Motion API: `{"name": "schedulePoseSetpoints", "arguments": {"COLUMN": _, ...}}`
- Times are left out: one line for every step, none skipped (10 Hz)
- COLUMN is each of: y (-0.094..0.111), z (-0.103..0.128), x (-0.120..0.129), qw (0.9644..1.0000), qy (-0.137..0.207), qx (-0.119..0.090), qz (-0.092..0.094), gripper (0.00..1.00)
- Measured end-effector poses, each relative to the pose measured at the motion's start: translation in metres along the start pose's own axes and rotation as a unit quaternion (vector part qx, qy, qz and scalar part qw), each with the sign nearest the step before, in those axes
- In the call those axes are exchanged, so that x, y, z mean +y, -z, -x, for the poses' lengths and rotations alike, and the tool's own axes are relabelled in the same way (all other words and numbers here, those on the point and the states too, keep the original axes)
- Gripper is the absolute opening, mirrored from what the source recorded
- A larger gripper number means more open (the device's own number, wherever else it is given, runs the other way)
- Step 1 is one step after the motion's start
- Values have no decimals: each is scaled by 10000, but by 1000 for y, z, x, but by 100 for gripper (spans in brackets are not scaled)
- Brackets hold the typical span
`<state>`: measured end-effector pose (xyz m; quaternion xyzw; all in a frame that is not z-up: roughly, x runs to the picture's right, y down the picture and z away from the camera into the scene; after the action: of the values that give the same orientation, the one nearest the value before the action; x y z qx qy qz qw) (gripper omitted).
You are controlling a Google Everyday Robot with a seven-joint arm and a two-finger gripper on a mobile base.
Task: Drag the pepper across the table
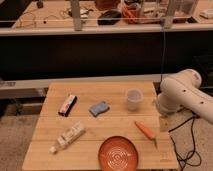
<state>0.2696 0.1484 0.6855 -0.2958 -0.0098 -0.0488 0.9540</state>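
The pepper (145, 130) is a slim orange tapered vegetable. It lies on the light-wood table (110, 122) near the right edge, with its thin stem tip pointing toward the front right. My white arm (182, 95) reaches in from the right, beside the table's right edge. My gripper (164, 123) hangs below the arm, just right of the pepper and a little behind it, not touching it. It holds nothing that I can see.
A white cup (133, 98) stands behind the pepper. A blue sponge (99, 108), a dark snack bar (67, 104) and a white bottle (68, 136) lie further left. An orange-red ridged plate (119, 154) sits at the front edge. A black cable (187, 150) trails on the floor to the right.
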Motion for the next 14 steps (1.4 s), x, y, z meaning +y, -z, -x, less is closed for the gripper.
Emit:
{"name": "schedulePoseSetpoints", "arguments": {"y": -2, "z": 0, "x": 4, "qw": 10000, "qy": 99, "qx": -8, "qz": -2, "gripper": 80}}
{"name": "schedulePoseSetpoints", "arguments": {"y": -4, "z": 0, "x": 4, "qw": 9999, "qy": 138, "qx": -10, "qz": -11, "gripper": 80}}
{"name": "schedulePoseSetpoints", "arguments": {"y": -6, "z": 3, "x": 3, "qw": 9998, "qy": 199, "qx": -16, "qz": -21, "gripper": 80}}
{"name": "schedulePoseSetpoints", "arguments": {"y": -8, "z": 4, "x": 4, "qw": 9997, "qy": 240, "qx": -23, "qz": -23, "gripper": 80}}
{"name": "schedulePoseSetpoints", "arguments": {"y": -9, "z": 4, "x": 5, "qw": 9996, "qy": 290, "qx": -33, "qz": -27, "gripper": 80}}
{"name": "schedulePoseSetpoints", "arguments": {"y": -9, "z": 4, "x": 6, "qw": 9993, "qy": 375, "qx": -50, "qz": -37, "gripper": 80}}
{"name": "schedulePoseSetpoints", "arguments": {"y": -10, "z": 4, "x": 8, "qw": 9987, "qy": 511, "qx": -60, "qz": -49, "gripper": 80}}
{"name": "schedulePoseSetpoints", "arguments": {"y": -10, "z": 2, "x": 12, "qw": 9981, "qy": 605, "qx": -59, "qz": -55, "gripper": 80}}
{"name": "schedulePoseSetpoints", "arguments": {"y": -12, "z": 3, "x": 12, "qw": 9977, "qy": 667, "qx": -73, "qz": -58, "gripper": 80}}
{"name": "schedulePoseSetpoints", "arguments": {"y": -13, "z": 6, "x": 12, "qw": 9973, "qy": 727, "qx": -87, "qz": -61, "gripper": 80}}
{"name": "schedulePoseSetpoints", "arguments": {"y": -14, "z": 6, "x": 13, "qw": 9970, "qy": 765, "qx": -88, "qz": -70, "gripper": 80}}
{"name": "schedulePoseSetpoints", "arguments": {"y": -15, "z": 6, "x": 14, "qw": 9967, "qy": 806, "qx": -95, "qz": -79, "gripper": 80}}
{"name": "schedulePoseSetpoints", "arguments": {"y": -16, "z": 7, "x": 15, "qw": 9962, "qy": 862, "qx": -103, "qz": -83, "gripper": 80}}
{"name": "schedulePoseSetpoints", "arguments": {"y": -16, "z": 8, "x": 15, "qw": 9955, "qy": 937, "qx": -108, "qz": -95, "gripper": 80}}
